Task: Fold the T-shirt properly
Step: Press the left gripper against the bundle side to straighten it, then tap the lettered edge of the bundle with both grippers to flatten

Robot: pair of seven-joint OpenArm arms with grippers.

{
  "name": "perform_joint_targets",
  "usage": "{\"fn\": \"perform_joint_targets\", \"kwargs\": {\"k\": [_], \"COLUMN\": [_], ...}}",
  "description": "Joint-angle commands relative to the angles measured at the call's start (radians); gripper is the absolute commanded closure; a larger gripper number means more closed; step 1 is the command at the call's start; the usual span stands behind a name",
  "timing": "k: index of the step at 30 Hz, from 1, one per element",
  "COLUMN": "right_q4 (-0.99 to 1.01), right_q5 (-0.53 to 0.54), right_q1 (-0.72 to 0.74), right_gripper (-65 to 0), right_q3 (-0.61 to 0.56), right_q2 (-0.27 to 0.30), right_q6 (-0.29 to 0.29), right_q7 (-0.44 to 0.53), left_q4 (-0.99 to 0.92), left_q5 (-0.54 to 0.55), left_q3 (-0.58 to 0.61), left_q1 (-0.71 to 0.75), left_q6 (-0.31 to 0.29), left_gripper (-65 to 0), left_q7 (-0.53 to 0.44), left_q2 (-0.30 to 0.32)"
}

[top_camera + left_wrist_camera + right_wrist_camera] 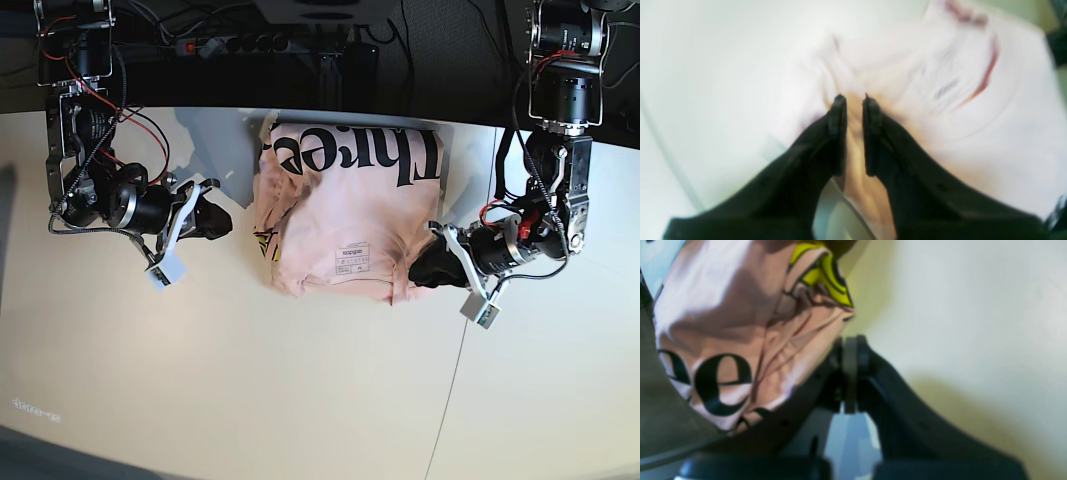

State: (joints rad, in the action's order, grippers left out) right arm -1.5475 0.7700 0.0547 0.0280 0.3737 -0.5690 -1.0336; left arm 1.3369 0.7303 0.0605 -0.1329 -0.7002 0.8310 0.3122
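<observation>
Base view: T-shirt (345, 215) lies part-folded mid-table, left gripper (432, 263) part-open above its near side edge, right gripper (218, 219) shut and empty just off the opposite edge; next likely drags that edge across the T-shirt.

Left end effector (854, 100) narrowly parted, right end effector (850, 346) closed
</observation>
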Motion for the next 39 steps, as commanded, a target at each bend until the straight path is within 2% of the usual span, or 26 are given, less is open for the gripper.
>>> {"fn": "perform_joint_targets", "kwargs": {"k": [1,7,12,16,23,26,30,34,36,39], "right_q4": [-0.016,-0.03,-0.069,-0.121,-0.227,-0.28,-0.352,-0.37,-0.37,-0.37], "right_q5": [0.022,0.026,0.095,0.184,0.227,0.244,0.27,0.27,0.269,0.26], "right_q1": [0.014,-0.036,-0.14,-0.264,-0.463,-0.5,-0.473,-0.405,-0.37,-0.319], "right_gripper": [0.0,0.0,0.0,0.0,0.0,0.0,0.0,0.0,0.0,0.0], "right_q3": [0.016,0.106,0.249,0.369,0.447,0.447,0.431,0.326,0.236,0.106], "right_q2": [0.011,0.011,0.012,0.011,0.011,0.008,0.006,0.002,-0.026,-0.106], "right_q6": [-0.03,-0.03,-0.031,-0.034,-0.034,-0.034,-0.038,-0.038,-0.038,-0.038], "right_q7": [0.023,0.019,-0.032,-0.047,-0.066,-0.063,-0.063,-0.063,-0.063,-0.062], "left_q4": [0.046,0.266,0.409,0.489,0.608,0.66,0.707,0.68,0.636,0.555], "left_q5": [0.044,0.23,0.261,0.3,0.305,0.305,0.305,0.255,0.19,0.112], "left_q3": [-0.024,-0.159,-0.251,-0.324,-0.362,-0.362,-0.36,-0.29,-0.23,-0.158], "left_q1": [-0.019,0.077,0.266,0.419,0.587,0.601,0.566,0.511,0.492,0.457], "left_q6": [0.002,0.002,0.002,0.002,0.002,0.002,0.002,0.002,0.002,0.002], "left_gripper": [-12.1,-12.1,-12.1,-12.1,-12.1,-12.1,-12.1,-12.1,-12.1,-12.1], "left_q7": [0.005,0.171,0.176,0.176,0.169,0.137,0.115,0.103,0.068,0.033], "left_q2": [0.01,0.028,0.081,0.087,0.082,0.07,0.042,0.034,0.034,0.034]}}
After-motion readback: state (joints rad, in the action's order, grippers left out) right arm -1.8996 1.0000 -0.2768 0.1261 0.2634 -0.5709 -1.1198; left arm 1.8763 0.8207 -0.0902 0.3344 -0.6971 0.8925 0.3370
